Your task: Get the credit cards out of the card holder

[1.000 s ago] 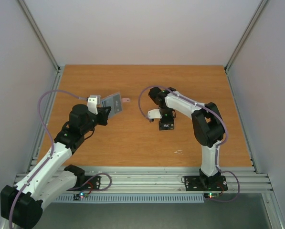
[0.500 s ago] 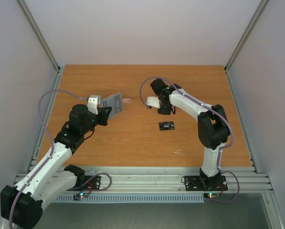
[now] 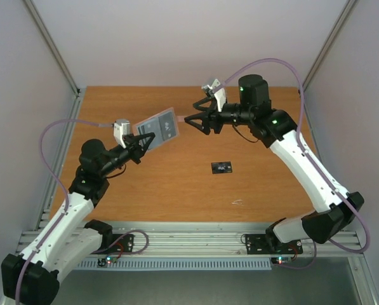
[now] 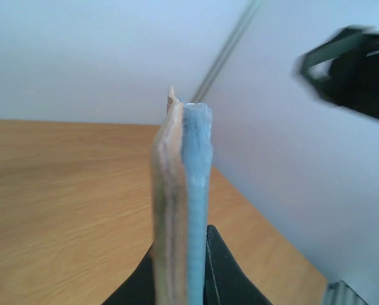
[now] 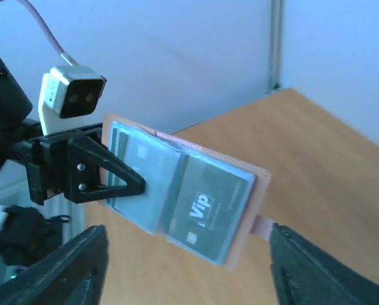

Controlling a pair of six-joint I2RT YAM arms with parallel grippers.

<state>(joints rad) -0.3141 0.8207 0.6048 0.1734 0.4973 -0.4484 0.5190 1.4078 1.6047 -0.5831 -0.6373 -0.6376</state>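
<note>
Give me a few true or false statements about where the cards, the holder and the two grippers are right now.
1. The left gripper holds the card holder open, lifted above the table. True.
2. The right gripper is clamped on a card. False: it is open and empty, facing the holder.
3. A black card lies flat on the table. True.
4. The holder's pockets are all empty. False: a card marked ViP sits in one pocket.

The card holder (image 5: pixel 179 190) has glossy plastic-looking pockets, and the table (image 3: pixel 176 190) is smooth, matt wood grain.
</note>
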